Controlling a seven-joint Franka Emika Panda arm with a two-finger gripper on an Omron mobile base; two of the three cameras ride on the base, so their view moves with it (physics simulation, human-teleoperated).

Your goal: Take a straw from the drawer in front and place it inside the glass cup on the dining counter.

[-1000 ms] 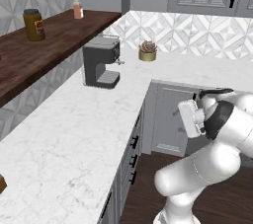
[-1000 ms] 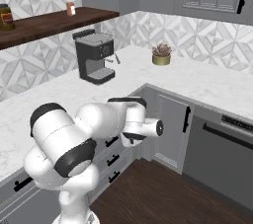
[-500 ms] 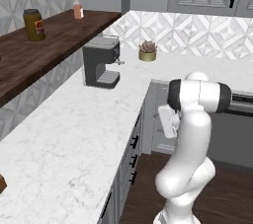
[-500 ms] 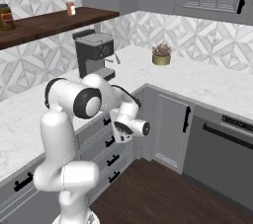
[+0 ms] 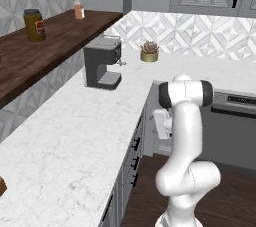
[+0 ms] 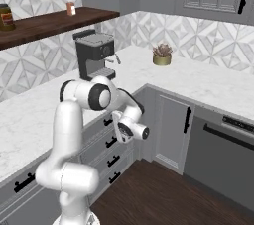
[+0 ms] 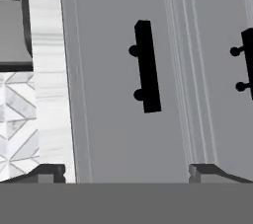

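Note:
My gripper (image 7: 128, 173) is open, its two dark fingertips (image 7: 49, 172) spread wide with nothing between them. It points at a grey cabinet front (image 7: 108, 94) with a black bar handle (image 7: 147, 66); a second black handle (image 7: 247, 65) shows at the right edge. From the base cameras, the gripper (image 5: 159, 123) (image 6: 120, 122) hangs below the edge of the wall counter (image 5: 75, 136), close to those grey fronts (image 6: 106, 144). The straw, the glass cup and the dining counter are out of view.
A black coffee machine (image 5: 102, 66) and a small potted plant (image 5: 149, 52) stand on the white marble wall counter. A wooden shelf (image 5: 45, 46) above carries jars. A corner cabinet door (image 6: 173, 130) and a dishwasher (image 6: 223, 154) lie to the right, above dark wood floor (image 6: 163, 194).
The arm has unfolded and risen upright, swinging the hand in towards the grey cabinet fronts under the counter. The jaws stayed wide open.

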